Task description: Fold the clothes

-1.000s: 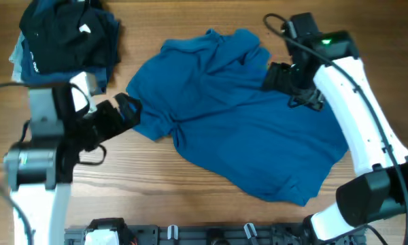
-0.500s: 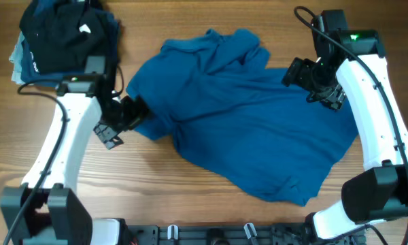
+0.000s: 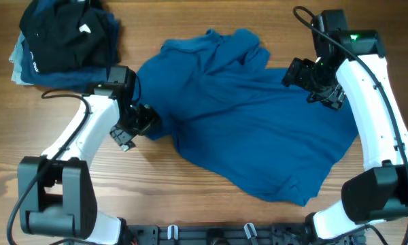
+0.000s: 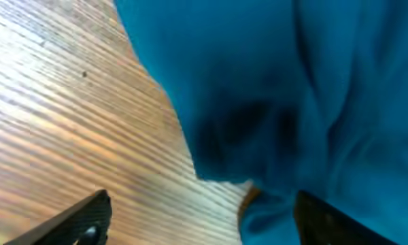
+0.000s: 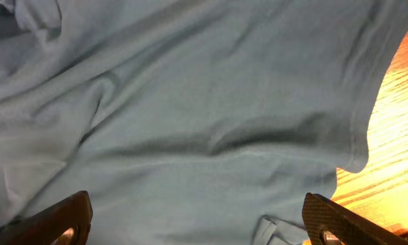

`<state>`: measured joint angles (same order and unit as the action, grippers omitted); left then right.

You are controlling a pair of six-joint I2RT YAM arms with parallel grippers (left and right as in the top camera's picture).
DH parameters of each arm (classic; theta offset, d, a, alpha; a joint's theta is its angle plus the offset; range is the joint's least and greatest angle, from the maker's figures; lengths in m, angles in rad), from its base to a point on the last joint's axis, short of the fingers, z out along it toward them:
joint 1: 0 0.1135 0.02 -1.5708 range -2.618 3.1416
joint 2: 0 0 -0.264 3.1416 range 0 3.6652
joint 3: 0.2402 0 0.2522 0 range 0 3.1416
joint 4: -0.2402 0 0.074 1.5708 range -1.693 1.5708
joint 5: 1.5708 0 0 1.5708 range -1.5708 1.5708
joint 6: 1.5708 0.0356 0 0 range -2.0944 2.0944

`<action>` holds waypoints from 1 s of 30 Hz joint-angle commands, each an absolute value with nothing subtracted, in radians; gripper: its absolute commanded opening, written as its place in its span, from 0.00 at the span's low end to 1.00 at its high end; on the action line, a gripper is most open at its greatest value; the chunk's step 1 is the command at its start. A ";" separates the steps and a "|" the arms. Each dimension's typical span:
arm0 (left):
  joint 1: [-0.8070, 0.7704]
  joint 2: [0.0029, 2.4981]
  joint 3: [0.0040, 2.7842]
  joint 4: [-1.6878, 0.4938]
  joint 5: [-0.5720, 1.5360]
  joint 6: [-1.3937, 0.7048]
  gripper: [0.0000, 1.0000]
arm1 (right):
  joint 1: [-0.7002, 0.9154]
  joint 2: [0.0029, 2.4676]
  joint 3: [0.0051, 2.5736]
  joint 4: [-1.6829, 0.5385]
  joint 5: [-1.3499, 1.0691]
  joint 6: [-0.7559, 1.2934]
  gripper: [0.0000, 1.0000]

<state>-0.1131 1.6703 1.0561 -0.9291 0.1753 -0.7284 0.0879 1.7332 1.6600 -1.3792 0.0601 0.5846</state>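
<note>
My left gripper (image 3: 141, 121) sits low at the left hem of the large plain mid-blue soft cloth shirt (image 3: 245, 129). In the left wrist view its jaws stand apart: one finger (image 4: 81, 216) is over bare wood, the other (image 4: 340, 221) is at the cloth, and the shirt's rumpled edge lies between them. I see nothing clamped there.

My right gripper (image 3: 306, 78) hangs over the right upper part of the same shirt. In the right wrist view its two fingers (image 5: 51, 221) are spread wide with wrinkled fabric lying flat beneath them and a hemmed edge off to the right, where the wood shows. The tips do not touch the cloth.

The shirt lies unfolded and creased across the middle of the light brown wooden table (image 3: 156, 184), reaching toward the right edge, with a bunched part near the far edge. In the far left corner, apart from the shirt, lies a pile of black and navy folded garments (image 3: 64, 37).
</note>
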 commanded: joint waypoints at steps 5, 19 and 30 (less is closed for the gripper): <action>-0.116 1.685 0.970 -0.836 0.159 -0.798 0.80 | 0.086 1.715 1.662 -1.378 0.051 0.577 1.00; -0.116 1.699 0.920 -0.702 0.167 -0.802 0.73 | 0.086 1.715 1.662 -1.431 0.014 0.632 1.00; -0.116 1.790 0.920 -0.689 0.170 -0.820 0.62 | 0.086 1.665 1.662 -1.530 0.090 0.746 1.00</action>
<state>-0.1131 1.7325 0.9382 -0.7025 0.1738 -0.8112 0.0879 1.7302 1.6600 -1.5085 0.0376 0.6716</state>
